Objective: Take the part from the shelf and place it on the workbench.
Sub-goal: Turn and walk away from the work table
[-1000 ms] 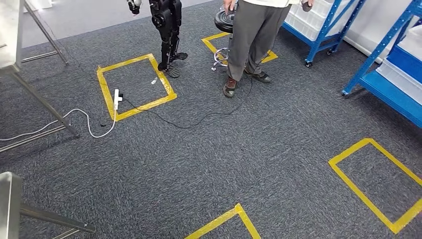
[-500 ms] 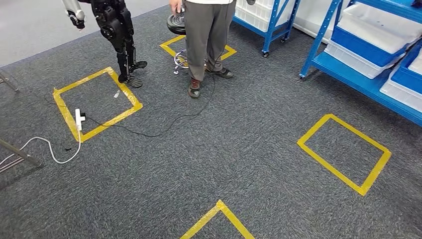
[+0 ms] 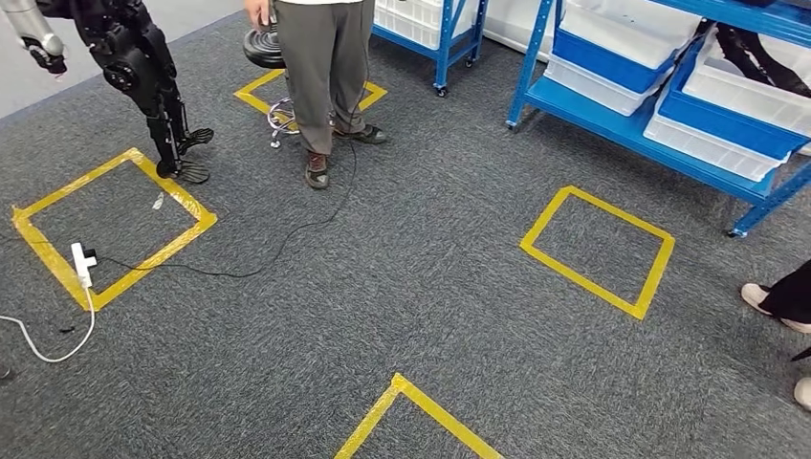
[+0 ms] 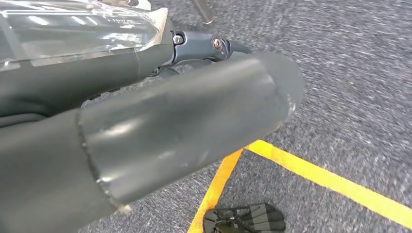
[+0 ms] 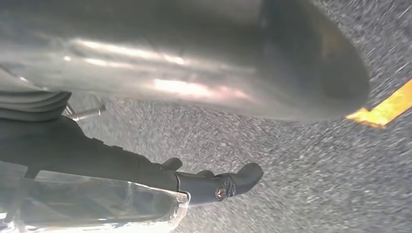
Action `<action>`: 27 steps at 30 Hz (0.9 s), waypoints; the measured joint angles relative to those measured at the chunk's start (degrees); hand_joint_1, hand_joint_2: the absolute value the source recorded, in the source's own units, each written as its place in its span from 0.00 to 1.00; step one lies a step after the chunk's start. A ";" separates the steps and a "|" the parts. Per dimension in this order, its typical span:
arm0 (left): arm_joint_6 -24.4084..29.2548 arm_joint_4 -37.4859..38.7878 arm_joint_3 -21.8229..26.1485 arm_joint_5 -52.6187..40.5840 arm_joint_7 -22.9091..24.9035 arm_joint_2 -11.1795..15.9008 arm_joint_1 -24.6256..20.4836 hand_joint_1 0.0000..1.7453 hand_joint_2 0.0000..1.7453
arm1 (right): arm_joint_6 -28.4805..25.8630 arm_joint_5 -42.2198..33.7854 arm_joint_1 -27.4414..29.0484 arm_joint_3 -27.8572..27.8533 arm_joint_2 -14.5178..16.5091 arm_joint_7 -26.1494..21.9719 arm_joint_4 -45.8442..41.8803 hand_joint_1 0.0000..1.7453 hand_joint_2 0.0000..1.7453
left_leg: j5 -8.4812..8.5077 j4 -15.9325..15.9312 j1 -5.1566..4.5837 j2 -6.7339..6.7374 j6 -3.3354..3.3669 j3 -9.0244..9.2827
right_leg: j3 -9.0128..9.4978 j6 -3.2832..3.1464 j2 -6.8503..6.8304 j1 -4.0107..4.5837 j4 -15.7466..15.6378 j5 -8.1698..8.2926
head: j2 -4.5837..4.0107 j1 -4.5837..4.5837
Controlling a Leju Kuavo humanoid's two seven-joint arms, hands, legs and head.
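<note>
Shelf (image 3: 631, 129), blue, stands far right on the carpet with white bins (image 3: 712, 105); which holds the part is unclear. Left hand (image 4: 145, 121) and right hand (image 5: 194, 73) hang empty, fingers' spread unclear.

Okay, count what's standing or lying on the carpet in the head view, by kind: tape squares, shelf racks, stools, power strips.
Yellow tape squares: 4
Blue shelf racks: 2
Black stool: 1
White power strip: 1
Total: 8
</note>
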 joint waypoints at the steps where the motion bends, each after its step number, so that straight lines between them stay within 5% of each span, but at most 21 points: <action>1: 0.00 0.00 0.00 0.00 0.01 -0.01 0.01 0.00 0.00 | 0.04 0.03 -0.08 0.01 -0.03 0.03 0.01 0.00 0.00 | -0.23 0.15 -0.12 0.64 -0.37 0.10 | 2.20 0.22 -1.37 0.02 -3.83 1.14 | 0.00 0.03; 3: 0.00 0.00 0.00 -0.01 0.01 0.01 0.00 0.00 0.00 | 0.10 0.09 -0.23 0.03 -0.01 0.03 0.02 0.00 0.00 | -0.63 0.39 -0.41 1.86 -1.15 0.38 | 4.28 -0.31 -2.75 0.22 -7.68 2.17 | 0.00 -0.11; 6: -0.01 -0.01 0.00 -0.05 -0.01 -0.04 -0.22 0.00 0.00 | 0.13 0.11 -0.01 0.04 -0.07 0.06 0.02 0.00 0.00 | -1.16 0.62 -0.07 2.47 -2.27 0.83 | 4.11 -1.74 -0.83 0.33 -7.87 2.38 | 0.00 -0.39; 8: -0.04 -0.01 0.00 -0.19 -0.07 -0.06 -0.26 0.00 0.00 | 0.13 0.00 -0.01 0.04 -0.09 0.10 0.02 0.00 0.00 | -3.47 3.51 0.35 -0.62 -2.91 -0.23 | 4.27 -2.67 0.45 -0.02 -8.02 2.66 | 0.00 -0.51; 10: -0.24 0.01 -0.01 -0.41 -0.13 -0.05 -0.09 0.00 0.00 | 0.12 -0.22 -0.15 0.04 -0.09 0.14 0.02 0.00 0.00 | -7.49 10.70 0.48 -3.90 -3.06 -3.48 | 4.10 -3.38 1.84 0.04 -8.01 2.87 | 0.00 -0.61; 12: -0.48 0.02 -0.04 -0.60 -0.13 -0.07 0.06 0.00 0.00 | 0.08 -0.51 -0.16 0.04 -0.09 0.14 0.02 0.00 0.00 | -9.36 16.52 0.48 -4.68 -2.97 -6.42 | 4.02 -3.60 3.49 0.33 -7.98 2.96 | 0.00 -0.60; 14: -0.57 0.03 -0.07 -0.83 -0.07 -0.08 0.06 0.00 0.00 | 0.06 -0.73 0.01 0.04 -0.09 0.14 0.02 0.00 0.00 | -6.72 14.50 0.47 -5.04 -2.57 -5.73 | 4.15 -3.59 5.20 0.49 -7.94 2.98 | 0.00 -0.60; 16: -0.59 0.03 -0.09 -1.06 0.01 -0.04 0.03 0.00 0.00 | 0.04 -0.84 0.08 0.03 0.00 0.14 0.03 0.00 0.00 | -2.60 7.07 0.49 -7.57 -1.75 -2.35 | 4.30 -3.46 6.84 0.61 -7.88 3.04 | 0.00 -0.58; 19: -0.62 0.03 -0.13 -1.25 0.05 0.02 -0.11 0.00 0.00 | -0.03 -0.91 -0.06 0.02 0.20 0.13 0.04 0.00 0.00 | -1.08 1.25 0.32 -10.54 -0.98 0.12 | 3.65 -2.72 8.88 0.70 -7.86 3.45 | 0.00 -0.54; 21: -0.66 0.01 -0.20 -1.31 0.08 -0.11 -0.33 0.00 0.00 | -0.10 -0.95 0.07 0.02 0.20 0.14 0.06 0.00 0.00 | -0.66 0.44 0.15 -9.00 -0.69 0.35 | 2.78 -1.95 9.52 0.58 -7.99 3.85 | 0.00 -0.59; 23: -0.66 -0.01 -0.25 -1.36 0.09 -0.27 -0.42 0.00 0.00 | -0.13 -1.02 0.10 0.01 0.18 0.14 0.08 0.00 0.00 | 0.05 -0.66 0.26 -7.21 -0.12 0.66 | 1.23 -1.69 6.66 0.76 -5.87 2.65 | 0.00 -0.42; 25: -0.66 -0.02 -0.26 -1.38 0.13 -0.32 -0.38 0.00 0.00 | -0.14 -1.06 -0.07 0.01 0.18 0.15 0.09 0.00 0.00 | 0.31 -1.10 0.22 -5.17 0.22 0.73 | -1.92 -1.81 3.11 0.80 0.41 -0.72 | 0.00 -0.22; 27: -0.68 -0.02 -0.26 -1.39 0.18 -0.31 -0.38 0.00 0.00 | -0.14 -1.07 -0.08 0.01 0.18 0.16 0.09 0.00 0.00 | 0.28 -1.06 0.09 -3.08 0.26 0.62 | -4.79 -1.45 2.21 0.58 6.63 -3.24 | 0.00 -0.15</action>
